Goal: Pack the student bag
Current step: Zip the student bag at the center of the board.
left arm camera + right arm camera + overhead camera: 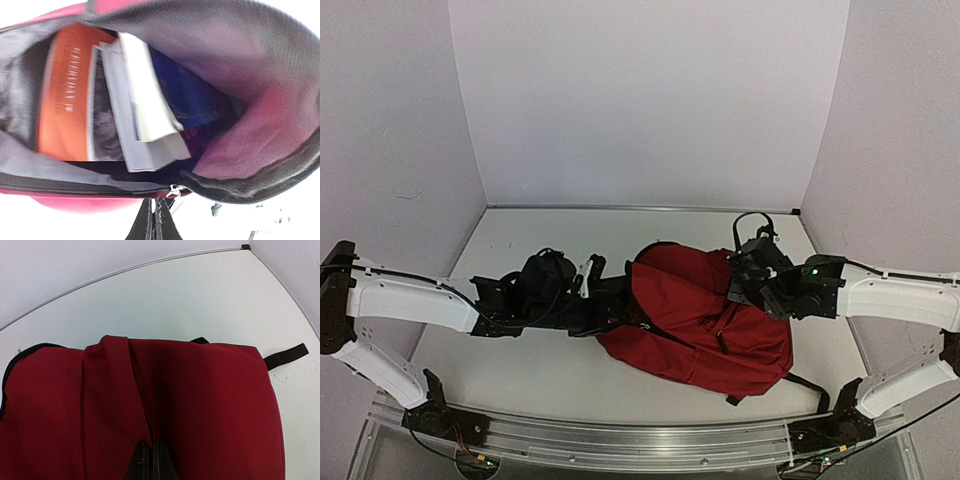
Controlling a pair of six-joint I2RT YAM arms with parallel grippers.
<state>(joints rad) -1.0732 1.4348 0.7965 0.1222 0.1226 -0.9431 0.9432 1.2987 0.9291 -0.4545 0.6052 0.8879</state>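
Between two claws on the table [520, 370] lies one student bag [705, 315] (mouth facing left). The left gripper [153, 202], closed tight, sits at its unzipped rim. The right gripper [150, 445], also closed, rests against its red fabric. Inside are one orange book [62, 100], some pale books [145, 110] and one blue item [185, 95].

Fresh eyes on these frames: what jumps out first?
The large dark red fabric backpack lying across the middle of the white table dominates the overhead view. The left wrist view looks straight into its open mouth, where an orange book, white-paged books and a blue item sit inside. At the bag's far end, the right gripper has its fingers shut on a fold of red fabric.
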